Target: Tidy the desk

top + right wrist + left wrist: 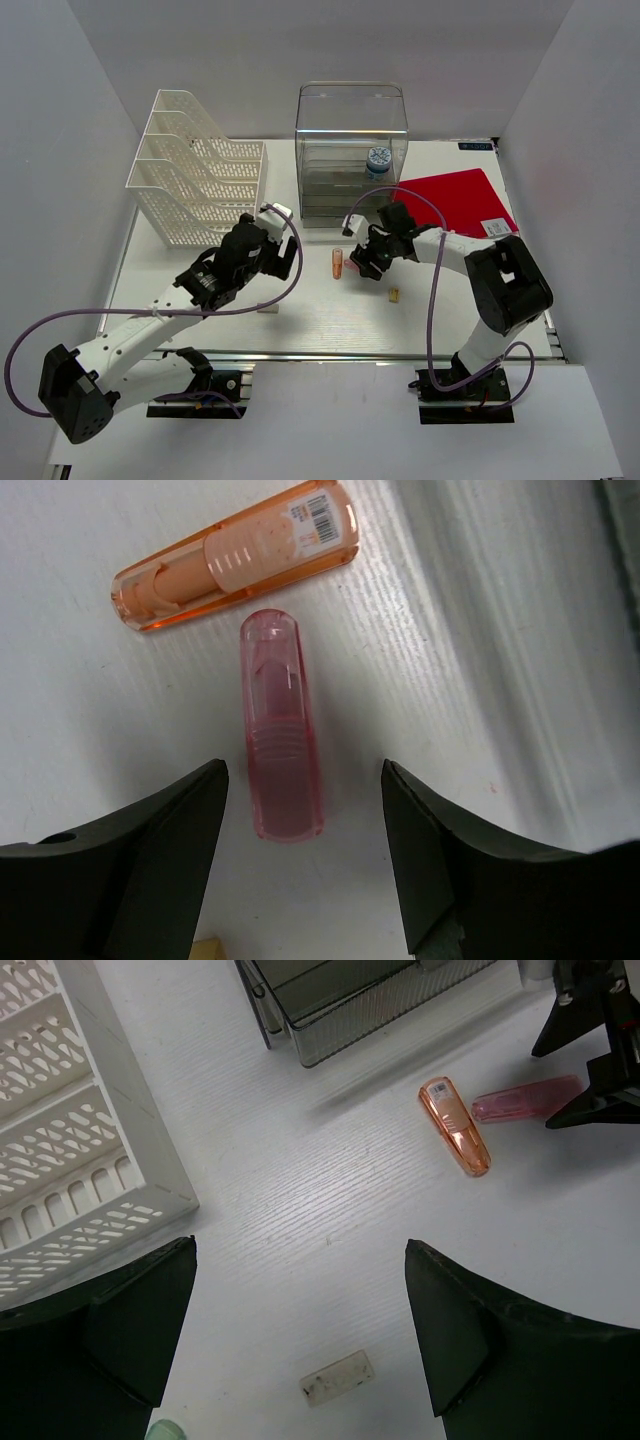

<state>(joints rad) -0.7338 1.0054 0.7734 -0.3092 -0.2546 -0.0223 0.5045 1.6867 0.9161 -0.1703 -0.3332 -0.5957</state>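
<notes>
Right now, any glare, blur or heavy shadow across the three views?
Top external: even light, sharp, mild sheen on the clear drawer box. Left wrist: desk grain crisp, left tool fingers dark and soft-edged. Right wrist: orange tube label sharp, pink tube near end blurred.

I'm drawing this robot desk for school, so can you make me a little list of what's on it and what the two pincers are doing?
Desk: white, flat
Back left: white mesh file rack
Back middle: clear drawer box
Back right: red folder, lying flat
Middle: orange tube and pink tube, lying close together
Left pincer: open, empty, near a small white block
Right pincer: open, straddling the pink tube without squeezing it
</notes>
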